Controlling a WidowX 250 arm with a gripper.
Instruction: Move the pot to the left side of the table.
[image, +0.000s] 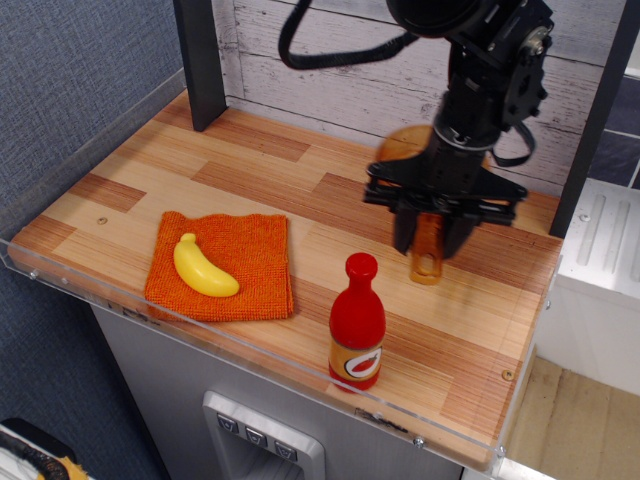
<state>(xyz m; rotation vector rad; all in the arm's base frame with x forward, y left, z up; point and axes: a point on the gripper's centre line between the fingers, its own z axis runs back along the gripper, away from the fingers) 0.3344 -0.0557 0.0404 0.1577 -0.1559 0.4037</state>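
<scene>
The amber-orange pot (405, 147) is over the right half of the wooden table (250, 175), mostly hidden behind my arm. Its flat handle (427, 255) with a hole at the end sticks out toward the front. My gripper (431, 235) is shut on the handle, its black fingers (404, 228) on either side of it. The pot looks blurred and slightly raised above the planks.
A red bottle (357, 324) stands at the front, just left of and below the pot's handle. An orange cloth (250, 260) with a yellow banana (204, 267) lies at the front left. A dark post (203, 60) stands at the back left. A clear acrylic edge (60, 160) rims the table.
</scene>
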